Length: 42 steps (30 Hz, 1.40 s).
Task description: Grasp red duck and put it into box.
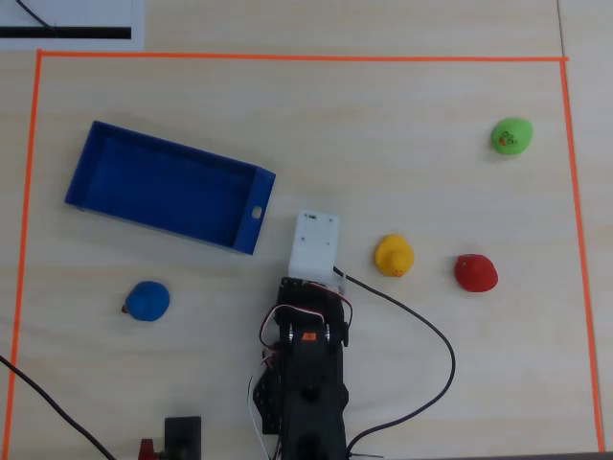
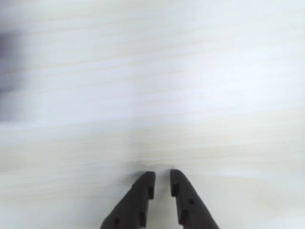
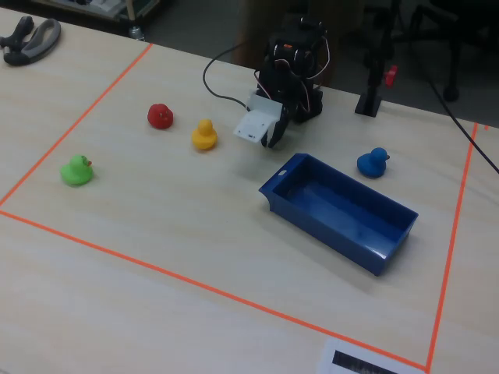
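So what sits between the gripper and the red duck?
The yellow duck, in the overhead view: it sits on the table between the gripper and the red duck.

Yellow duck beside red duck

My arm is mostly black plastic, chunky blocky segments, with a white boxy housing bolted on at the wrist end that has a couple of tiny dark screw dots on top. There's a small orange mark on the black body in the overhead view, plus loops of thin red and white wires around the joints. A thicker black cable snakes off the side. The gripper has two dark, tapered fingers with small holes in them.
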Available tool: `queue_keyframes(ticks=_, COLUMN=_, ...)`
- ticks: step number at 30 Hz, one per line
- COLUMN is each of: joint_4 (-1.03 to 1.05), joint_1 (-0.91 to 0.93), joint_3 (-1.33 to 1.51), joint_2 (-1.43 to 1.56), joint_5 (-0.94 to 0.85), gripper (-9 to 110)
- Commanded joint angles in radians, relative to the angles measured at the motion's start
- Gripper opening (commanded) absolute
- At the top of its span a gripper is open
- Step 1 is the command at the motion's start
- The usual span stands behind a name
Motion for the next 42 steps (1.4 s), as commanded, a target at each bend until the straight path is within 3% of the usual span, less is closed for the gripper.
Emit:
queue_keyframes(ticks=1, joint_4=-0.123, joint_1=0.083, joint_3=-0.034, joint_2=-0.081, joint_5=-0.011, gripper=3)
queue_keyframes(ticks=6, joint_4=-0.201, joint_1=0.256, joint_3=-0.376, joint_2=-0.413, joint_5=0.083, gripper=13)
queue_keyframes(ticks=11, joint_4=-0.120, joint_1=0.453, joint_3=-0.822, joint_2=-0.727, joint_5=0.120, gripper=11)
queue_keyframes(ticks=17, joint_4=-0.199, joint_1=0.706, joint_3=-1.140, joint_2=-0.888, joint_5=0.172, gripper=22)
queue_keyframes(ticks=23, joint_4=-0.221, joint_1=0.857, joint_3=-1.232, joint_2=-0.986, joint_5=0.120, gripper=33)
queue_keyframes(ticks=29, joint_4=-0.396, joint_1=0.983, joint_3=-1.186, joint_2=-1.089, joint_5=0.034, gripper=48)
queue_keyframes(ticks=34, joint_4=-0.604, joint_1=1.066, joint_3=-1.098, joint_2=-1.183, joint_5=-0.023, gripper=49)
queue_keyframes(ticks=42, joint_4=-0.758, joint_1=1.170, joint_3=-1.062, joint_2=-1.318, joint_5=-0.084, gripper=49)
